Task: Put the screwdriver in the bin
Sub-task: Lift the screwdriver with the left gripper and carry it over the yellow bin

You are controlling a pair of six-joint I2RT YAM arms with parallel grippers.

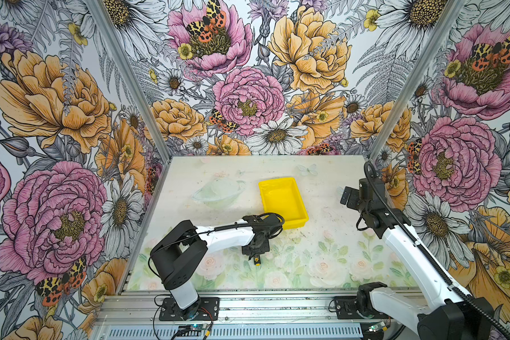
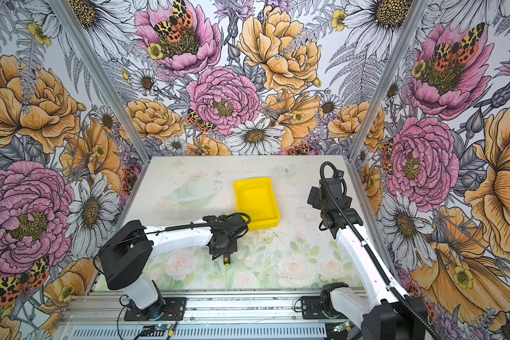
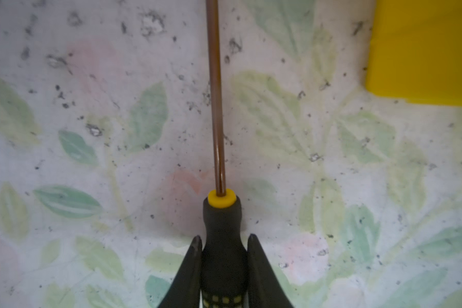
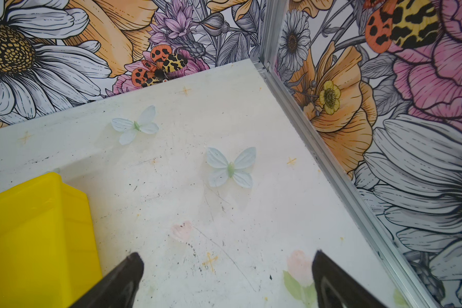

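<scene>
Top views, screwdriver (image 1: 257, 259) (image 2: 226, 259): we see only its black handle end with yellow dots and a yellow cap, poking out from under the left gripper (image 1: 255, 255), low at the flower-printed table (image 1: 321, 253). It is near the bin (image 1: 295, 222) (image 2: 266, 222) but outside it.
Top views, axis: runs near to far, cap toward the arm bases.
Left wrist, look: the screwdriver (image 3: 222, 234) shows a matte black handle, a yellow collar and a thin, glossy brownish shaft running straight ahead.
Left wrist, grip: the left gripper (image 3: 224, 238) is clamped on the handle.
Right wrist, gripper: the right gripper (image 4: 227, 256) gapes wide and empty beside the smooth yellow plastic bin (image 4: 32, 226).
</scene>
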